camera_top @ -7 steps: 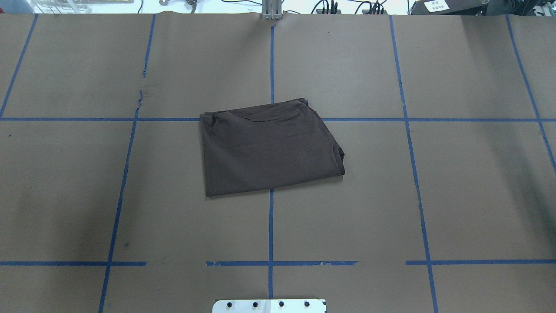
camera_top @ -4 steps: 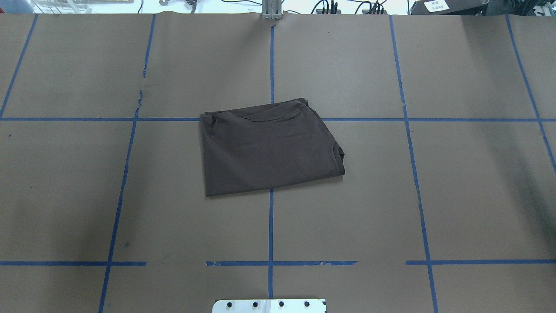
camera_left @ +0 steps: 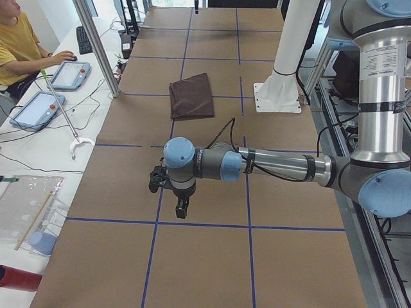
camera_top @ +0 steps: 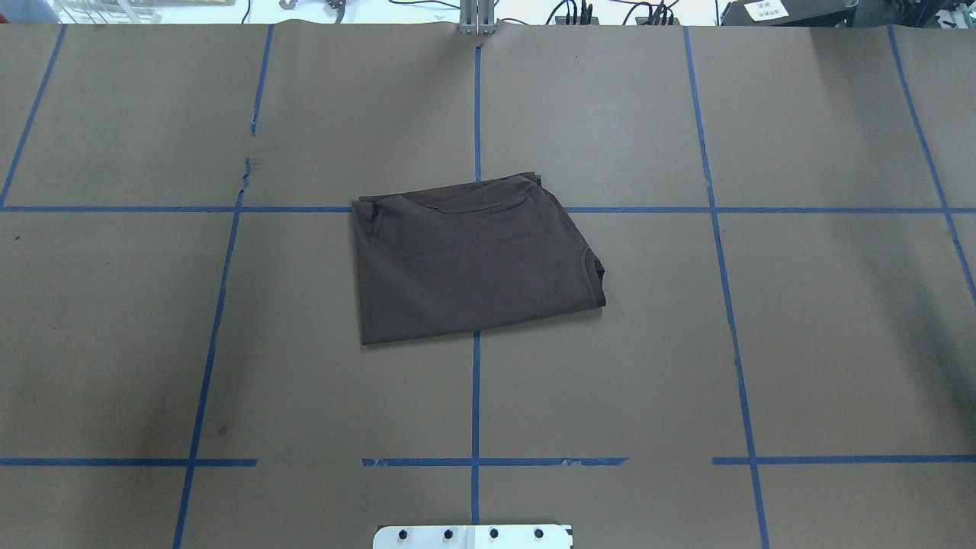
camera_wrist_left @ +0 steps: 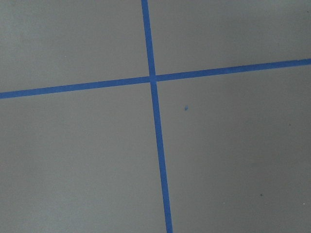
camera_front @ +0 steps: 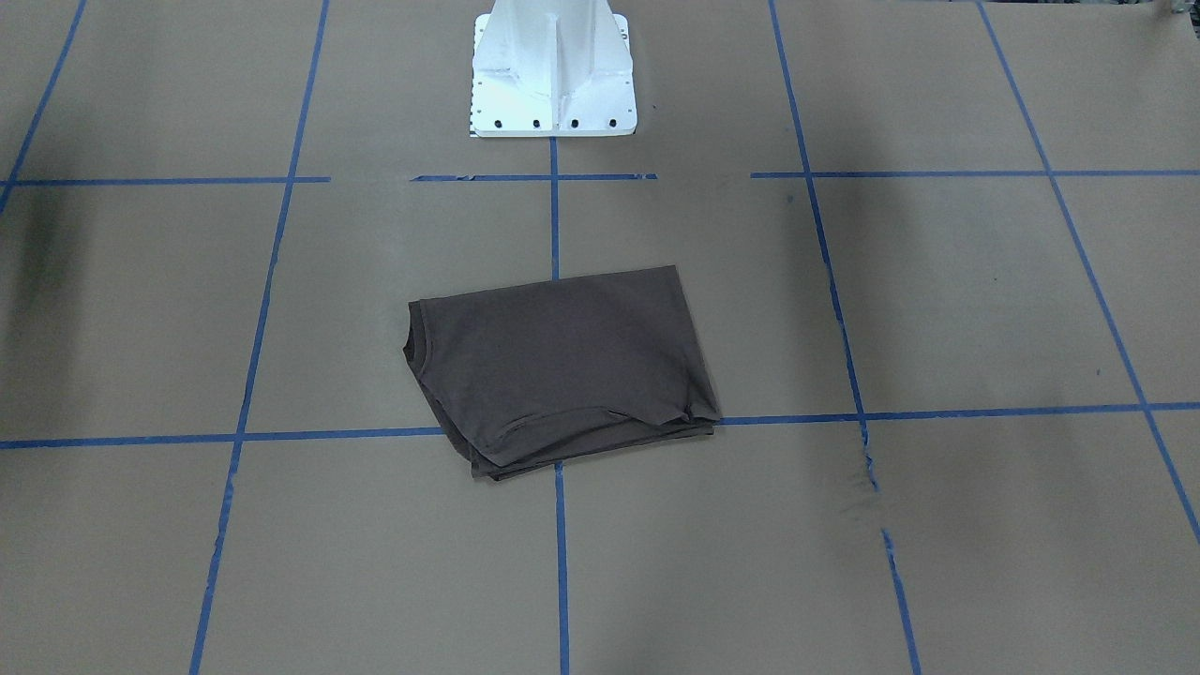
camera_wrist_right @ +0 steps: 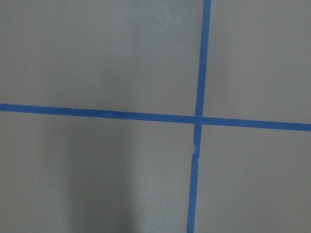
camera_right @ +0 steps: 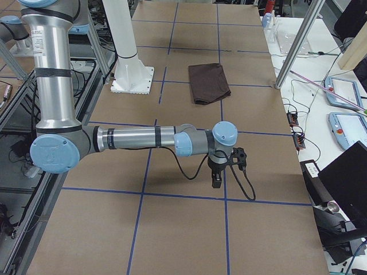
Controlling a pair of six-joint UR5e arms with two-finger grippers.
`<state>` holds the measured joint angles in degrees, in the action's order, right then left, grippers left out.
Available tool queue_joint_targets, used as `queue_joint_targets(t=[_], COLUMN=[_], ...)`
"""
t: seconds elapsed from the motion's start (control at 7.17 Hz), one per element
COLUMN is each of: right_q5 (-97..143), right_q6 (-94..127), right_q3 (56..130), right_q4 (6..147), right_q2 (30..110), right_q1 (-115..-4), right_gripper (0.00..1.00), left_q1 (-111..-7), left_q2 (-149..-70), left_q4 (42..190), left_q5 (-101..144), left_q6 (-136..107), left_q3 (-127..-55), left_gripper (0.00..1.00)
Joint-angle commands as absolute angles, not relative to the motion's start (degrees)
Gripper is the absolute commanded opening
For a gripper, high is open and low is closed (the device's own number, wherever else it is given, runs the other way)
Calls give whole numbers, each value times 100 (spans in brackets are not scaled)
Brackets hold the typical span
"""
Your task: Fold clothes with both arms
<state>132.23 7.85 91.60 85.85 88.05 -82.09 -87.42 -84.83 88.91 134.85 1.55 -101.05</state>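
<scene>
Centre of the overhead frame: T-shirt [camera_top: 473, 263], dark brown, soft matte knit, folded into a rough four-sided pad. Layered edges run along its upper side, and the ribbed collar curves at its right edge. It lies flat on the surface [camera_top: 762, 343], smooth brown paper with faint scuffs and a small tear at upper left, gridded with blue tape lines [camera_top: 476, 396]. White bolted metal pedestal [camera_front: 553, 84] at top centre of the front view.

Left arm [camera_left: 276, 165], a silver tube with blue caps, reaches high over paper, well apart from the shirt. Left end effector [camera_left: 182, 208] points down; finger spacing, cannot tell. Right arm [camera_right: 137, 137] matches it at the opposite end. Right end effector [camera_right: 217, 179] points down; cannot tell either. Paper borders the shirt on all sides.
</scene>
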Motion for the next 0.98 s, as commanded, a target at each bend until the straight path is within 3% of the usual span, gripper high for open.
queue_joint_targets(t=[0.0,0.84], right_q5=[13228,13245], right_q6=[782,791], right_q3=[9176,9378], right_q4=[8578,8587], right_q2=[8824,8877], right_q1=[-8209,-8218], right_gripper=[100,100], left_q1=[-8745,-8736], left_q2=[-8481,-8446], left_q4=[8860,8833], left_q5=[13509,13526], left_q6=[167,141], left_q3=[-10177,-10327], left_gripper=[100,100])
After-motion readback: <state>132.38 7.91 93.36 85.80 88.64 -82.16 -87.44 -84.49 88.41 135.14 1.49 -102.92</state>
